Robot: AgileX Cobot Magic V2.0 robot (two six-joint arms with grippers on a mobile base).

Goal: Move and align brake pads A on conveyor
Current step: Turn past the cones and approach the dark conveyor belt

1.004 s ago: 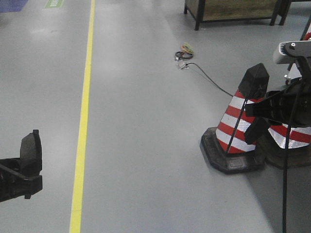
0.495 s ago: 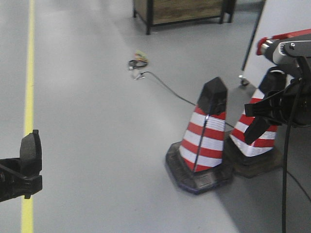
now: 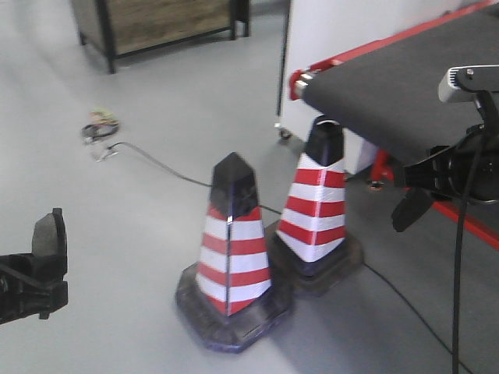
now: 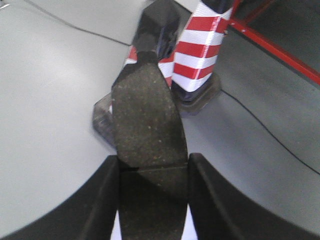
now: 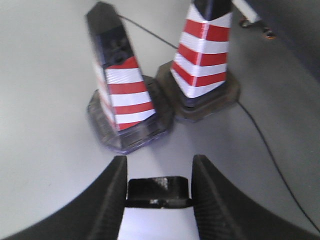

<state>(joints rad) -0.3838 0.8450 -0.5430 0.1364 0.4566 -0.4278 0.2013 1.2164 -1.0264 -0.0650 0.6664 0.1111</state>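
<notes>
While cropped low, left hand (image 4: 152, 200) gripping brake pad (image 4: 147, 120); right hand (image 5: 157, 192) pinching unclear dark piece (image 5: 158, 190).

The front view looks down on the floor; both close wrist views share its two striped cones (image 3: 234, 257).

You had one brake pad (image 4: 147, 122) clamped between the left gripper's (image 4: 152, 192) fingers, its speckled grey-brown face up toward the wrist camera and its long, slightly curved body jutting out past the fingertips. From the front it (image 3: 48, 238) stood upright on edge. The conveyor (image 3: 405, 82) lay at upper right, a dark felt-like belt with a red-striped edge, well apart from the pad.
</notes>
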